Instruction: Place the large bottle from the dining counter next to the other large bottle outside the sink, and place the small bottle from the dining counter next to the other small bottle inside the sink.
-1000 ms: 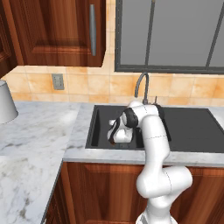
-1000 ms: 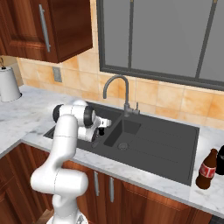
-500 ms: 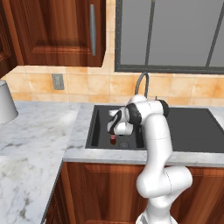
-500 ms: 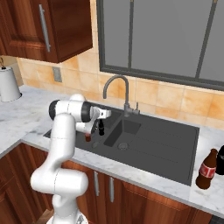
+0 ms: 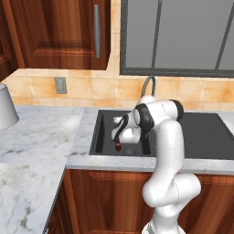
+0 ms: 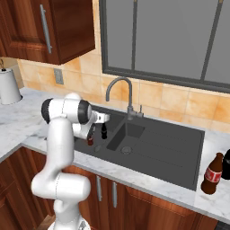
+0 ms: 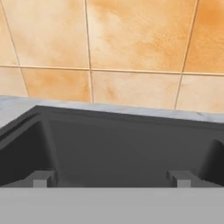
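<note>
Gripper (image 7: 112, 178): held over the left end of the sink; fingers seen wide apart in the hand view, nothing between them; raised and drawn back since a second ago, when it was lower in the basin.
Sink (image 6: 179, 155): dark basin set in the marble worktop, chrome tap (image 6: 123, 92) at the back edge.
Small bottles: two dark bottles stood close together in the left part of the basin, just beside the gripper; one with a red label (image 6: 90, 137), the other all black (image 6: 103, 131). Which is the newly placed one cannot be told.
Large bottle (image 6: 212, 174): brown, red label, stood on the worktop right of the sink, unchanged from the earlier frames.
Other large bottle (image 6: 226, 164): black, just beside the brown one at the frame edge.
</note>
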Controlling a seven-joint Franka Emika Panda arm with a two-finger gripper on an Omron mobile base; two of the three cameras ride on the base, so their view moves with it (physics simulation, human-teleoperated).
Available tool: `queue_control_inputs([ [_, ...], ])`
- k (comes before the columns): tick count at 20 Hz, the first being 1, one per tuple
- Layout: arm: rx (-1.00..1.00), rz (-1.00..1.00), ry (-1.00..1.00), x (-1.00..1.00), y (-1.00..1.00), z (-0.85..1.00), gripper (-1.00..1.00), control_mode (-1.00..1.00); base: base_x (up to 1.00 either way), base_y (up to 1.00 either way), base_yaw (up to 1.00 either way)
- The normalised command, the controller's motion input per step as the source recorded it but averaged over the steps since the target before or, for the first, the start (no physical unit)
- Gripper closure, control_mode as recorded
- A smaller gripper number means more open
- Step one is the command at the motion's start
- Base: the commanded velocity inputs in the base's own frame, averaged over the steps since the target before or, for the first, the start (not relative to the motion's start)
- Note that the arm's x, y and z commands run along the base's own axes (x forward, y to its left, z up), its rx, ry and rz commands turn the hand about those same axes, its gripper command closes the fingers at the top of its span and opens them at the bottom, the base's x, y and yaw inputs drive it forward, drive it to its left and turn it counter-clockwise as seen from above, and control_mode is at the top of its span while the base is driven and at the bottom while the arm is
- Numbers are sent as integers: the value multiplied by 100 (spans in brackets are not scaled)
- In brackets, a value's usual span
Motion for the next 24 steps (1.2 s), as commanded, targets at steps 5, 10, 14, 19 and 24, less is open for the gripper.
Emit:
queue_control_inputs([
  [5, -1, 0, -13, -84, 6, 13, -100, -100, 0, 0, 0],
  [10, -5, 0, -18, -62, 0, 49, -100, -100, 0, 0, 0],
  [14, -5, 0, -15, -47, 0, 50, -100, -100, 0, 0, 0],
  [19, -3, 0, -9, -52, 0, 19, -100, -100, 0, 0, 0],
  [24, -4, 0, -7, -65, 0, 1, -100, -100, 0, 0, 0],
])
